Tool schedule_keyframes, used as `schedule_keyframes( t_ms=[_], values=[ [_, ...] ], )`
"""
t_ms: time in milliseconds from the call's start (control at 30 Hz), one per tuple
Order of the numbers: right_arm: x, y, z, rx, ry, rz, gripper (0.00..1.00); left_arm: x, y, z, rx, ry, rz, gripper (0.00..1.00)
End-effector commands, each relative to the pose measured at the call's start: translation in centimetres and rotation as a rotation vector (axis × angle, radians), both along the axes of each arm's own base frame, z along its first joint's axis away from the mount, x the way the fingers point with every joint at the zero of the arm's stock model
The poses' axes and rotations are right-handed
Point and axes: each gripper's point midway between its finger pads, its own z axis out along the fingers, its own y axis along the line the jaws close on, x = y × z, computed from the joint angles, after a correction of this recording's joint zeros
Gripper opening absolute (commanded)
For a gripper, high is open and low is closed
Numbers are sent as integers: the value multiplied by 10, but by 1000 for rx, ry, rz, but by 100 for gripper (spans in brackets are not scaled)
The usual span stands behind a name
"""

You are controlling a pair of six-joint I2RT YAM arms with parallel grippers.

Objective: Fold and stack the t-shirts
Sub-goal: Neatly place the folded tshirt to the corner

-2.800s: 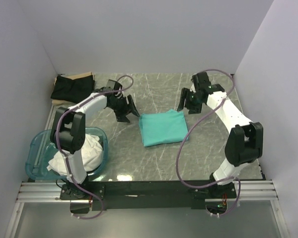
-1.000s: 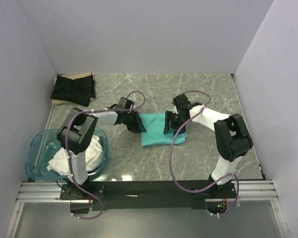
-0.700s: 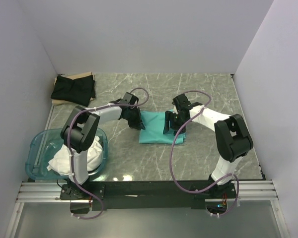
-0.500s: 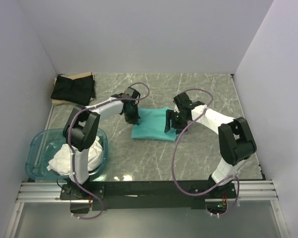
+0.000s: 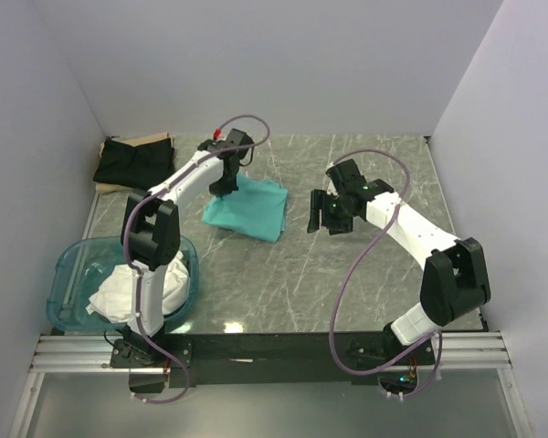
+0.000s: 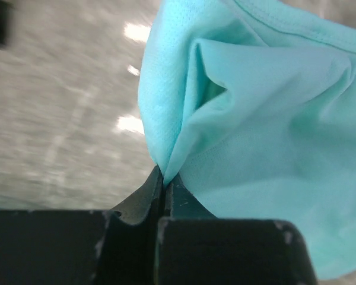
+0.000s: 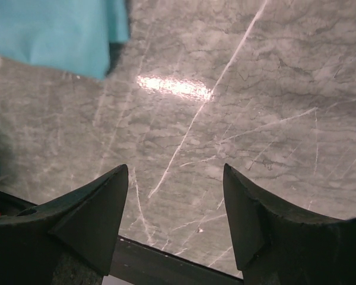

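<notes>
The mint-teal t-shirt (image 5: 249, 210), lying left of centre on the marble table (image 5: 283, 283), is being pinched at its edge by the clenched left gripper (image 6: 163, 180), while the right gripper (image 7: 175, 178) is being held spread open beside it.

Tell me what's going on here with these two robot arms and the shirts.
The left pincer is shut on an edge of the folded teal shirt, which lies toward the far left of the table. The right pincer hangs open over the table beside it, holding nothing. A black shirt lies folded on cardboard in the far left corner. White shirts sit bunched, not yet folded, in the tub at the near left.
</notes>
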Motion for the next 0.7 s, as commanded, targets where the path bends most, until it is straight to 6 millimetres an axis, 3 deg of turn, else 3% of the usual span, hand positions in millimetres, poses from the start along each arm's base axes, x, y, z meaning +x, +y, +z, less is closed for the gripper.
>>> schedule_keyframes(
  t_ms=[0,133,367,667],
  values=[
    [5,0,32,12,-72,12,72,14,41,32,154,-39,46,0],
    [4,0,35,39,-77,-2,72,33,65,50,197,-59,78,0],
    [0,0,26,86,-46,-45,72,56,101,56,312,-45,71,0],
    [16,2,26,72,-32,-52,72,83,153,70,230,-120,158,0]
  ],
)
